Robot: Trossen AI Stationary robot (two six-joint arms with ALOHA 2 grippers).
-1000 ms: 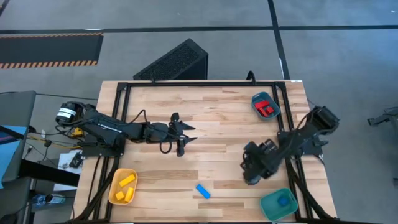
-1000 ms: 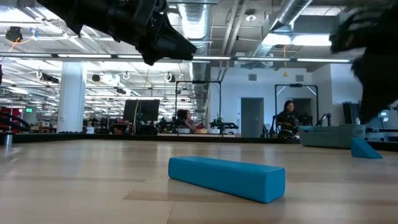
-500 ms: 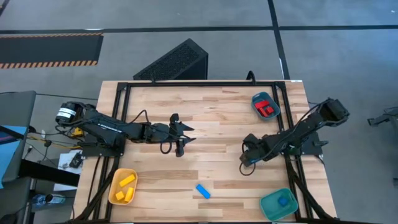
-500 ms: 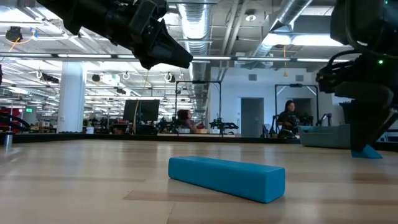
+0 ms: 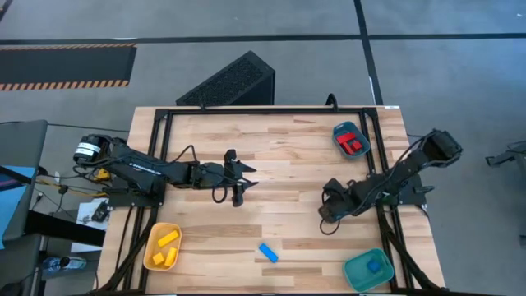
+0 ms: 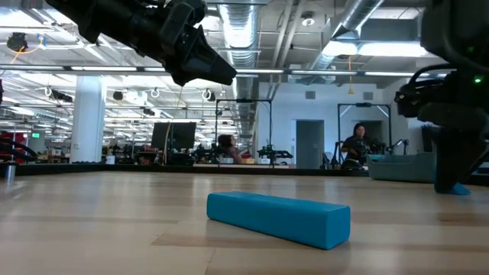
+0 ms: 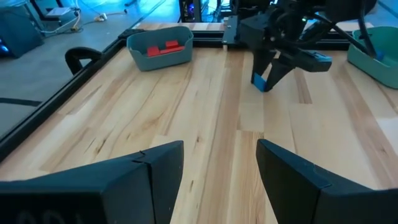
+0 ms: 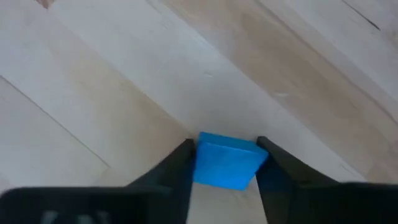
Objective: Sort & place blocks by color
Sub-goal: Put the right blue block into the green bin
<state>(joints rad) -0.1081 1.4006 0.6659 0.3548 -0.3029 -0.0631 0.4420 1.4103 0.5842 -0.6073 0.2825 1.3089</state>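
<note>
A small blue block (image 8: 227,160) sits on the wood right of the table's middle, between the fingers of my right gripper (image 5: 327,215), which is shut on it. The left wrist view shows that gripper (image 7: 272,67) standing over the block (image 7: 260,81). In the low view the block (image 6: 459,189) is at table level. A blue bar (image 5: 268,252) lies flat near the near edge and fills the low view's foreground (image 6: 278,218). My left gripper (image 5: 239,186) hangs open above the table's middle-left, touching nothing. My right gripper pinches the small blue block by two opposite sides (image 8: 205,163), one finger (image 8: 177,167) on each. The fingers come down at a slant from the table's right side. The block's underside still looks to be on the table.
A yellow oval tray (image 5: 149,247) with yellow blocks sits at the near left corner. A teal tray (image 5: 336,131) with red blocks sits at the far right. Another teal tray (image 5: 355,267) with a blue block sits at the near right. Bare wood lies between them.
My right arm has lowered its gripper over the small blue block. Since half a second ago it has barely shifted. The block has stayed where it was.
</note>
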